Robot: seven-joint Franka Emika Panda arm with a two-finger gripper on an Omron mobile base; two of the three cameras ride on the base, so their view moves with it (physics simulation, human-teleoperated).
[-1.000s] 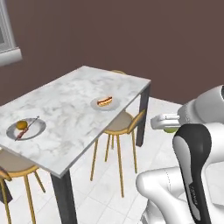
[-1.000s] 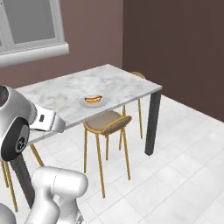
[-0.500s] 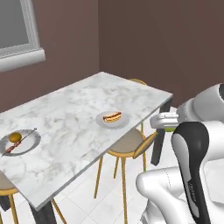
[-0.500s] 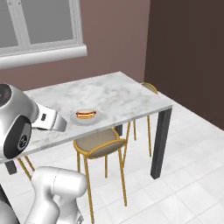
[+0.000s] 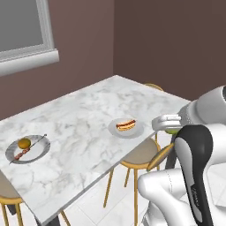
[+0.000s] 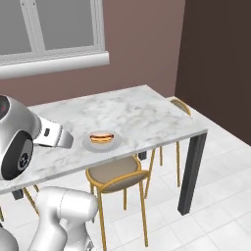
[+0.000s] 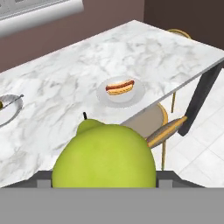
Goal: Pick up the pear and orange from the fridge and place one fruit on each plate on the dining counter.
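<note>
Green pear point(image 7: 105, 155) | stem end away from hand | fingers clamped on it

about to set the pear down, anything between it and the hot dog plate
Nothing visible does. The pear sits in the gripper off the dining counter's near edge; bare marble lies between it and the plate. A stool sits below that edge, under the counter's height.

The pear point(image 7: 105, 156) hides the pincer's tips; the skewer plate point(image 7: 8, 111) is cut off.
</note>
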